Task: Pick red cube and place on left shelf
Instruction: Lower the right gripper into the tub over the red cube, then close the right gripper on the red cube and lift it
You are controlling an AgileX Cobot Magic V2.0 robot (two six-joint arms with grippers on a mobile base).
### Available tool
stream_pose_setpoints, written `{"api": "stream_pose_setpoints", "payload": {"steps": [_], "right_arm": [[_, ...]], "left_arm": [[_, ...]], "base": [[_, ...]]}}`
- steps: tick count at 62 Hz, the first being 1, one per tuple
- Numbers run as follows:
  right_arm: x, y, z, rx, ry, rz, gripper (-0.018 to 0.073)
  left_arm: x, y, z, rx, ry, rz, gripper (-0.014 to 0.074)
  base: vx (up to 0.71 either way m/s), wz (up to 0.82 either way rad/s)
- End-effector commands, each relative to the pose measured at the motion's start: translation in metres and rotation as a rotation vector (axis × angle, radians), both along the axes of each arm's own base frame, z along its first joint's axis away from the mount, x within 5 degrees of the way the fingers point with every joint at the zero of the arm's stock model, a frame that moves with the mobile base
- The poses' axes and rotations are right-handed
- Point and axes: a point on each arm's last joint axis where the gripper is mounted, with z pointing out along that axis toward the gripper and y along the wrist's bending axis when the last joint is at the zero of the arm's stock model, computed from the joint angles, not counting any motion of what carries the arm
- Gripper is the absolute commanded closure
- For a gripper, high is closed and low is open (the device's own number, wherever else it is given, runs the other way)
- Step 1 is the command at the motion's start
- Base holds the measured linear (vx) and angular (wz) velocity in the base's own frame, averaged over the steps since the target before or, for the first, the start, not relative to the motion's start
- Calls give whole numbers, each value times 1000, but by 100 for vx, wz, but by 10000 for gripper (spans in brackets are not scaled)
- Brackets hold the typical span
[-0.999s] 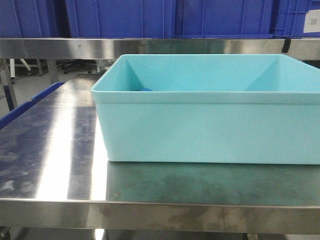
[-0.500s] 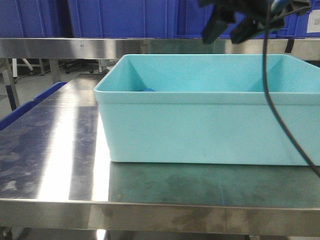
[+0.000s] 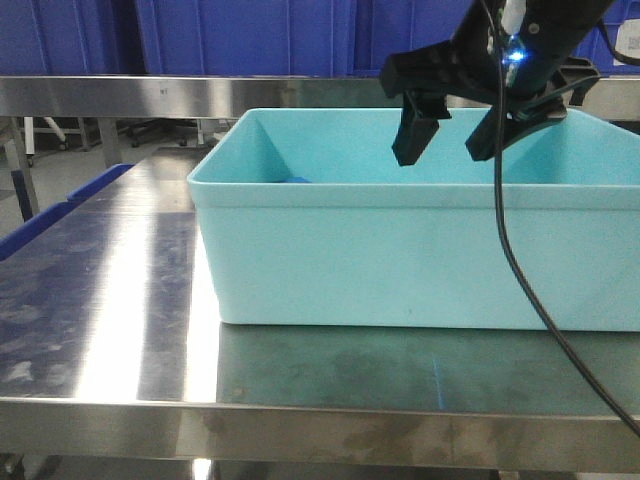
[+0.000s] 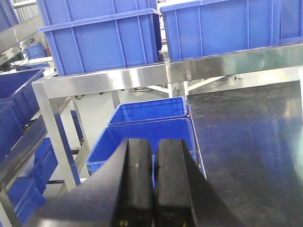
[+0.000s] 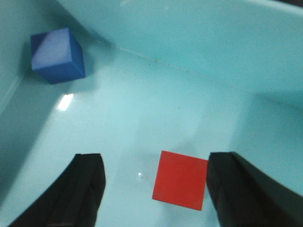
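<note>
Red cube [image 5: 180,179] lies on the tub [image 3: 400,250] floor, free of every wall, between the spread fingers of the right gripper [image 3: 443,157]. Beyond it, a blue cube [image 5: 57,56] sits in a corner. The left gripper [image 4: 154,189] is pressed closed and empty.

Warehouse-like storeroom: stainless-steel rack [image 4: 142,78] loaded with blue plastic crates [image 4: 99,42], plus a steel table [image 3: 100,300].

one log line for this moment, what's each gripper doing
phase: pre-grasp | right gripper: open, above red cube in teal bin | left gripper: shut, empty | blue cube: bin corner
</note>
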Motion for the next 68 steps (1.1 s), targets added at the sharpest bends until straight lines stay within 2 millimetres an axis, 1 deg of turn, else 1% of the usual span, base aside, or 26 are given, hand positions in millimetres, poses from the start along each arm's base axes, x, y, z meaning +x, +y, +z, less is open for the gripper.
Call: {"api": "stream_pose_setpoints", "payload": {"steps": [1,24,47,68], "right_arm": [[3,0,25,25,-104,10,-3],[12,4,0,-2,-41,11,-3],[22,3,-23,-56,0,17,-3],[23,4,-24,-52,-9,17,-2]], "left_arm": [[0,0,1,-5,-69,-4,491],[0,0,1,-5,-69,-4,491],[0,0,1,-5,-69,-4,491],[0,0,1,-5,-69,-4,491]], "base": [[0,0],[0,0],[0,0],[0,0]]}}
